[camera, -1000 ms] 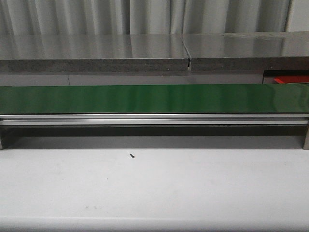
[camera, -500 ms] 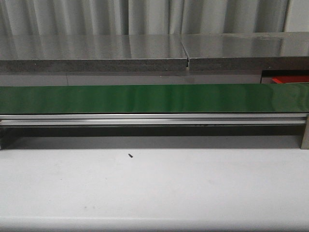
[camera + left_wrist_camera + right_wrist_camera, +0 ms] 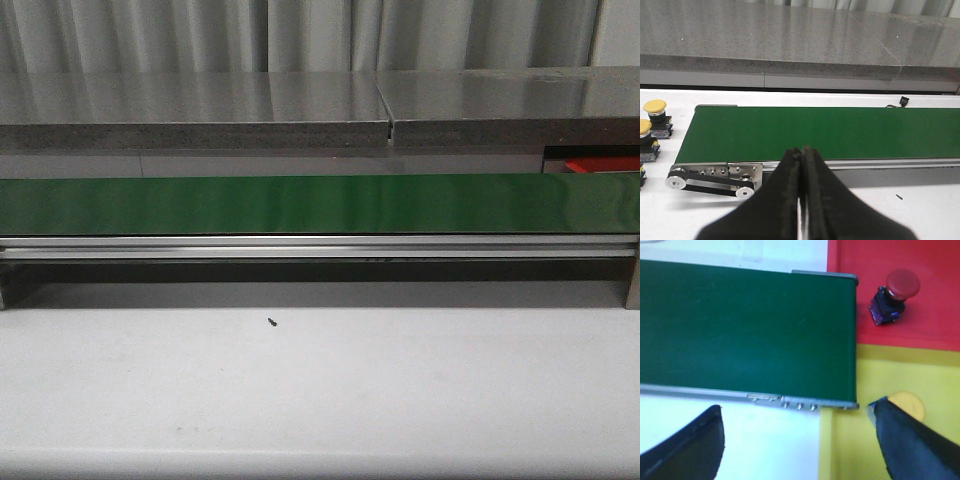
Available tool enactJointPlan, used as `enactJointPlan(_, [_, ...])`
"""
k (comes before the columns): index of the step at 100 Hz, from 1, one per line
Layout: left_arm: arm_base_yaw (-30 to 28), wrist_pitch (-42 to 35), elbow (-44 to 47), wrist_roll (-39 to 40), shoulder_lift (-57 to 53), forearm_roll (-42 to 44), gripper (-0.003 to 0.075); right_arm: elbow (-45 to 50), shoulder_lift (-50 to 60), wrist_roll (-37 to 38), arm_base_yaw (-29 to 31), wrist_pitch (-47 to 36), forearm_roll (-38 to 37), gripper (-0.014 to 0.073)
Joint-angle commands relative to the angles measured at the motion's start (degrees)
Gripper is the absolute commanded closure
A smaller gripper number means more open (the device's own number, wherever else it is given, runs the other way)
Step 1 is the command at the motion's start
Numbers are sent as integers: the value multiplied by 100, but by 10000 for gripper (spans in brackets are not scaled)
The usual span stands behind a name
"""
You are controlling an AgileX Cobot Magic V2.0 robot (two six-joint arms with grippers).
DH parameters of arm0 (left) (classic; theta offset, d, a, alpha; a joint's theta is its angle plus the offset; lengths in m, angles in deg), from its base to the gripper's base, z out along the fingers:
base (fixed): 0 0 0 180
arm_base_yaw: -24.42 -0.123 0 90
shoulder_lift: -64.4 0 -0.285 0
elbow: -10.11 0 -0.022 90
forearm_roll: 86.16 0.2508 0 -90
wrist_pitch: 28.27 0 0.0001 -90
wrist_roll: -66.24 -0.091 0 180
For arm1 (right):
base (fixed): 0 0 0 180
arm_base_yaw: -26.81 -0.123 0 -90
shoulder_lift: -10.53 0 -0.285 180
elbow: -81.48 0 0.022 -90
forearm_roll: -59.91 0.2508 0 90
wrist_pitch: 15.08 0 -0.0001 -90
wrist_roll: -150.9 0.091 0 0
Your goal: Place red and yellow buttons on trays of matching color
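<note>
In the left wrist view, two yellow buttons stand on the white table beside the end of the green conveyor belt. My left gripper is shut with nothing in it, in front of the belt's near rail. In the right wrist view, a red button lies tilted on the red tray. A yellow button sits on the yellow tray, partly hidden behind one finger. My right gripper is open and empty over the tray edge and the table. Neither gripper shows in the front view.
The green belt runs across the front view on a metal rail, with a grey stone counter behind it. A red tray corner shows at the far right. A small dark speck lies on the white table.
</note>
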Motion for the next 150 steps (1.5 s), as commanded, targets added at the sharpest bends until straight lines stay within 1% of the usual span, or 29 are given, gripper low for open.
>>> enactJointPlan(1, [29, -439, -152, 13, 47, -96, 739, 320, 758, -64, -92, -407, 76, -20])
enactJointPlan(14, [29, -439, -152, 13, 47, -96, 739, 827, 1616, -64, -232, -338, 232, -20])
enactJointPlan(27, [29, -439, -152, 13, 47, -96, 739, 1068, 2281, -64, -283, -53, 317, -15])
enactJointPlan(30, [29, -439, -152, 13, 47, -96, 739, 1103, 2393, -64, -283, -1, 317, -1])
enactJointPlan(35, [29, -439, -152, 13, 47, -96, 739, 1150, 2578, -64, -283, 67, 317, 45])
enactJointPlan(42, [29, -439, -152, 13, 47, -96, 739, 1186, 2815, -64, -283, 147, 317, 160])
enactJointPlan(56, [29, -439, -152, 13, 47, -61, 739, 1193, 3130, -64, -283, 369, 317, 490])
enactJointPlan(58, [29, -439, -152, 13, 47, -60, 739, 1193, 3146, -64, -283, 400, 317, 519])
enactJointPlan(63, [29, -439, -152, 13, 47, -60, 739, 1193, 3174, -64, -283, 438, 311, 626])
enactJointPlan(66, [29, -439, -152, 13, 47, -60, 739, 1193, 3174, -64, -283, 447, 311, 669])
enactJointPlan(70, [29, -439, -152, 13, 47, -60, 739, 1193, 3174, -64, -283, 459, 311, 657])
enactJointPlan(138, [29, -351, -152, 13, 47, -82, 736, 1193, 3174, -64, -283, 471, 311, 660])
enactJointPlan(145, [29, -280, -152, 13, 47, -94, 713, 1193, 3174, -64, -283, 471, 311, 660])
enactJointPlan(150, [29, -229, -152, 13, 47, -94, 657, 1193, 3174, -64, -283, 471, 311, 660])
